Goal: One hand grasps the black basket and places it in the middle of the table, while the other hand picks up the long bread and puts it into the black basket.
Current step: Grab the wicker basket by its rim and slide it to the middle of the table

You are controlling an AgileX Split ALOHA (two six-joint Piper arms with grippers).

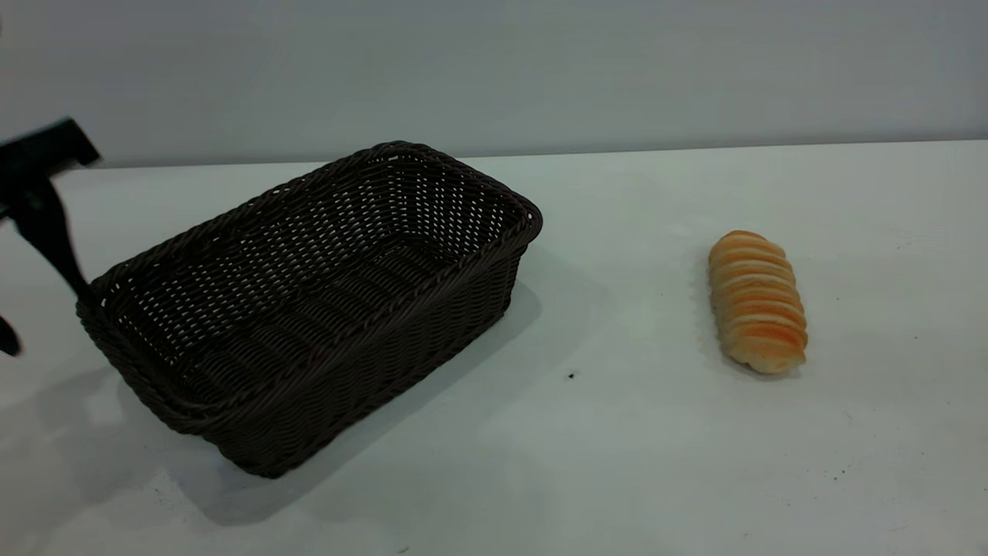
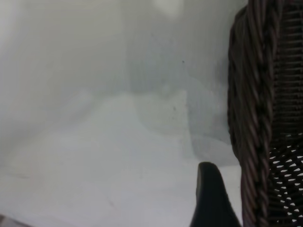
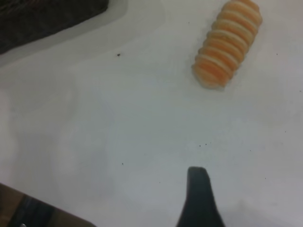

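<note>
Left gripper (image 1: 46, 232) at frame left, touching black basket (image 1: 309, 301) rim; open. Long bread (image 1: 758, 301) at right on table (image 1: 617, 448). Right gripper's fingertip (image 3: 199, 189) only; state unclear.

The black basket (image 1: 309, 309) sits on the table (image 1: 617, 448), on the left side, turned at a slant. The long bread (image 1: 758, 301) lies on the table on the right side, well apart from the basket, with bare table between them. The left gripper (image 1: 46, 232) is at the far left edge, right by the basket's left corner. One of its fingers (image 2: 213, 198) is just outside the basket's rim.
</note>
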